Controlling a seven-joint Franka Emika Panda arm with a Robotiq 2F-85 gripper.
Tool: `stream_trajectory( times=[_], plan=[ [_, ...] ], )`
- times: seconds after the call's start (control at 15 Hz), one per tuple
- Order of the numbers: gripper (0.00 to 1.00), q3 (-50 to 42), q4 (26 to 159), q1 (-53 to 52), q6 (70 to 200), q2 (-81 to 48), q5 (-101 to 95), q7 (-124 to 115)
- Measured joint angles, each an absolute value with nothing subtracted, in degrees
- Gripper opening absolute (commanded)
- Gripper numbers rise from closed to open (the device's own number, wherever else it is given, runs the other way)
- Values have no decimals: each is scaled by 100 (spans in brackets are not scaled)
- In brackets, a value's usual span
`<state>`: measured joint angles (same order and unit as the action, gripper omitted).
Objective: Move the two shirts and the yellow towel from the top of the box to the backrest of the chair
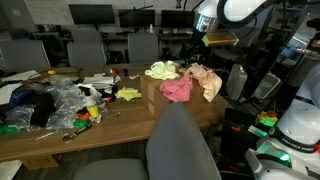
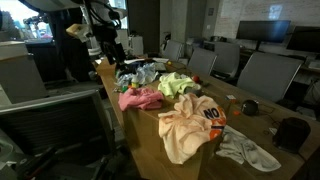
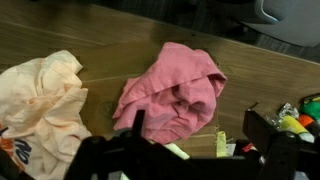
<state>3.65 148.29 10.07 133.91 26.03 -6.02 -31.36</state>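
On the brown box (image 1: 150, 93) lie three cloths. The bright pink shirt (image 1: 177, 89) (image 2: 140, 98) (image 3: 175, 90) is crumpled in the middle. The peach-cream shirt (image 1: 206, 81) (image 2: 190, 125) (image 3: 40, 100) is beside it. The yellow-green towel (image 1: 160, 70) (image 2: 176, 83) lies at the far side and is mostly hidden behind my gripper in the wrist view. My gripper (image 1: 197, 43) (image 2: 108, 45) (image 3: 198, 130) hangs open above the box with nothing between its fingers. In the wrist view its left finger (image 3: 135, 125) stands at the pink shirt's near edge. The grey chair backrest (image 1: 185, 145) rises in the foreground.
Bags and small coloured items (image 1: 60, 100) cover the wooden table left of the box. Other office chairs (image 1: 90, 45) and monitors stand behind it. A white cloth (image 2: 250, 150) lies near the peach shirt. Coloured bits (image 3: 300, 115) show at the wrist view's right edge.
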Motion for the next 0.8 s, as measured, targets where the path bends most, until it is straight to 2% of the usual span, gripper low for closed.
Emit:
stream_trajectory(
  times=[0.8],
  plan=[
    [100,464,13938,992,13799,481,-1754,-4420]
  ],
)
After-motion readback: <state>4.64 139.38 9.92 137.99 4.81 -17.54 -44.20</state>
